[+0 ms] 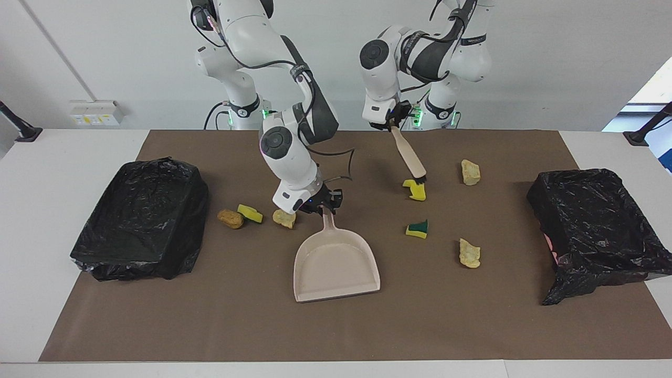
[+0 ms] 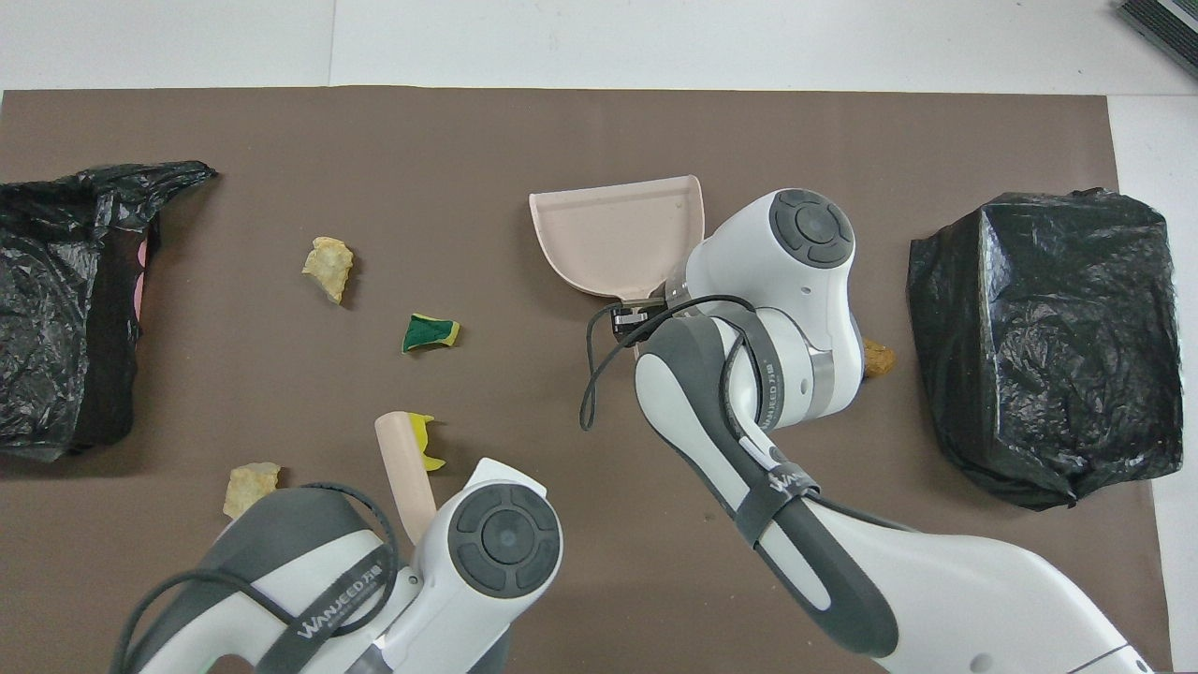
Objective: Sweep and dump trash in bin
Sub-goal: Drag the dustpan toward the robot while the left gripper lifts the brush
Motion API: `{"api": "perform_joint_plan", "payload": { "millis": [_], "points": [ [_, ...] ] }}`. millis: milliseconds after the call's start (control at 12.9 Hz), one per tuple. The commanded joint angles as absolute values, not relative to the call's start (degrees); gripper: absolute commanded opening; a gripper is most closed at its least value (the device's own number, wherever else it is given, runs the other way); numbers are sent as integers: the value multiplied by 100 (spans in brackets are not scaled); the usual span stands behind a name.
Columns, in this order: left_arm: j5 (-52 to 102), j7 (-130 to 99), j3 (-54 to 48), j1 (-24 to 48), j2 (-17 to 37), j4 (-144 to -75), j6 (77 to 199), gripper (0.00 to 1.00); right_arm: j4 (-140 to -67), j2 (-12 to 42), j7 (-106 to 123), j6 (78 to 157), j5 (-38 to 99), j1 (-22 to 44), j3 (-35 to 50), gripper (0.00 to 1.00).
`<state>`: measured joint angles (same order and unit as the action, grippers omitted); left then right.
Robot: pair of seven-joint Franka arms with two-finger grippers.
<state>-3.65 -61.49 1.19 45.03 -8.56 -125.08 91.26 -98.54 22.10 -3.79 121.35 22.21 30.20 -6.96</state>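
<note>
While the right tool (image 1: 321, 207) stayed out of this account's past and simply gripped the dustpan (image 1: 336, 262) by its handle, its fingers were closed on that handle and the pan's open mouth pointed away from the robots. The left tool (image 1: 392, 124) was clamped on the handle of the brush (image 1: 410, 157), which slanted down so that its black bristles hung in the air above a yellow sponge (image 1: 415, 190).

Seven scraps of trash lay around the dustpan. Toward the right arm's end, just beside the pan's handle, sat a tan chunk (image 1: 284, 218), then a yellow-green sponge (image 1: 250, 213) touching an orange-brown chunk (image 1: 230, 218). Toward the left arm's end of the pan lay a green-and-yellow sponge (image 1: 418, 229) and, farther along, a pale chunk (image 1: 469, 253). Another pale chunk (image 1: 470, 172) lay nearer to the robots than the pan, beside the yellow sponge.

Two bins lined with black bags flanked the pan, well apart from it: one (image 1: 140, 218) at the right arm's end, the other (image 1: 598, 226) at the left arm's end.
</note>
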Motion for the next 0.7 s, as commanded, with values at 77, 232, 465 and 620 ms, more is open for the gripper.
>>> {"api": "perform_joint_plan", "payload": {
  "millis": [77, 232, 465, 620],
  "points": [
    [-685, -6196, 26, 3606, -1116, -12910, 8763, 0, -9931, 1758, 1260, 11664, 1470, 2813, -668, 0],
    [-703, -6196, 26, 3202, -1273, -13252, 8798, 0, -9949, 1688, 1966, 11418, 1398, 2804, -677, 0],
    [-747, -6179, 35, 2725, -1809, -14035, 8965, 0, -9993, 1609, 3107, 11242, 723, 2874, -650, 0],
    [-773, -6170, 26, 2540, -1837, -14133, 9017, 0, -10272, 1399, 4241, 10725, 721, 2874, -642, 0]
  ]
}}
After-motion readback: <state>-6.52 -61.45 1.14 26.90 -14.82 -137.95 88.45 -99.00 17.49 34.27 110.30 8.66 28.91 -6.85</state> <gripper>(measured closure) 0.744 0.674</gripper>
